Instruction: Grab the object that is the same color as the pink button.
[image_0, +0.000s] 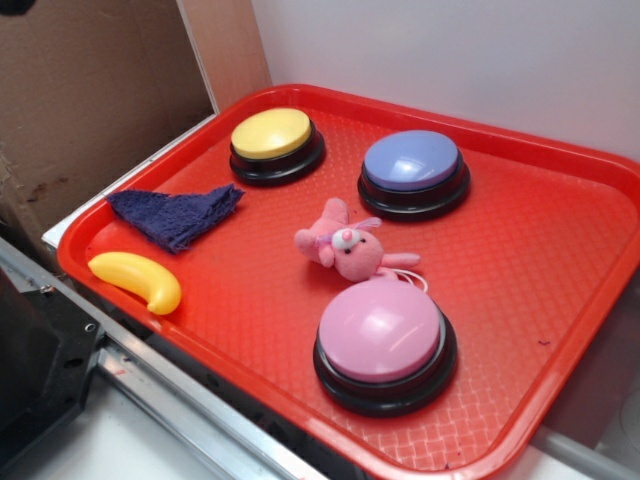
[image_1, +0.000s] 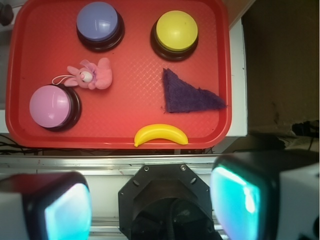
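1. The pink bunny toy (image_0: 343, 246) is lying on its side on the red tray (image_0: 560, 250), roughly mid-tray. It sits between the pink button (image_0: 383, 340) and the lavender-blue button (image_0: 413, 170), right up against the pink one's rim, with its thin loop string (image_1: 61, 79) draped on that side.
2. The claw (image_1: 150, 205) is wide open with nothing in it. In the wrist view you just see the two finger pads (image_1: 242, 197) at the bottom corners, with a big gap between them.
3. The claw is well apart from the bunny. It's hanging back past the tray's near edge, over the metal rail (image_1: 120, 162) and the black base (image_1: 167, 202). In the wrist view the bunny is up and to the left of the gap between the pads, not lined up with it.
4. Other stuff on the tray: a yellow button (image_0: 272, 138) at the far corner, a dark blue cloth triangle (image_0: 178, 215), and a yellow toy banana (image_0: 138, 280) at the tray's edge. In the wrist view the banana is the closest thing to the claw.
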